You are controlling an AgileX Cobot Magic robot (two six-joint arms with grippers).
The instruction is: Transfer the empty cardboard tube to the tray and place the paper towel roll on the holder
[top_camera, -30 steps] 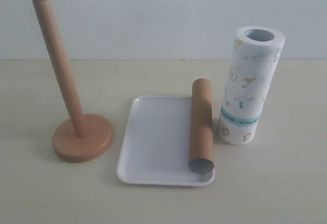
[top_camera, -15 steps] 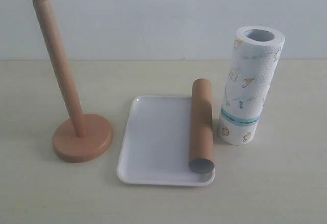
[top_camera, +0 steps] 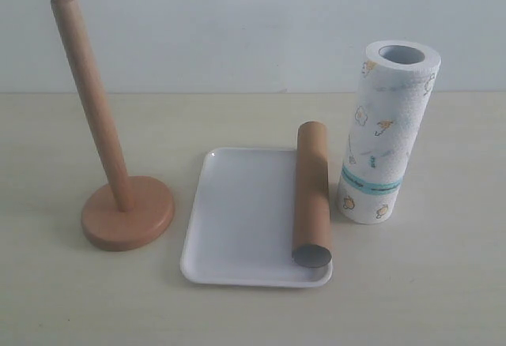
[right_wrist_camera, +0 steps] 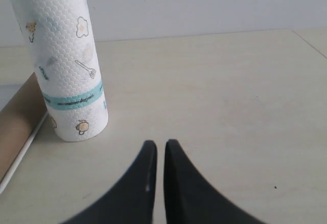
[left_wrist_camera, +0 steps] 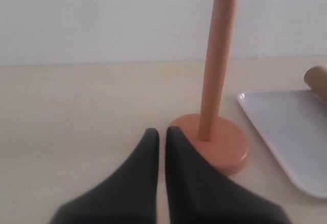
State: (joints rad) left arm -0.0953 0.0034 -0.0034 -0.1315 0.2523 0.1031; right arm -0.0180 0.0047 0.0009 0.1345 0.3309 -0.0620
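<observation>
Exterior view: shows the tray holding only the empty cardboard tube, plain brown and hollow, laid along its right edge; places the paper towel roll, white with yellow prints and a teal band, upright on the table just right of the tray, and the holder apart at left. Left wrist view: shows the left gripper pinched together on nothing, near the holder's disc base. Right wrist view: shows the right gripper likewise closed and empty, near the paper towel roll.

Pale beige table, white wall
</observation>
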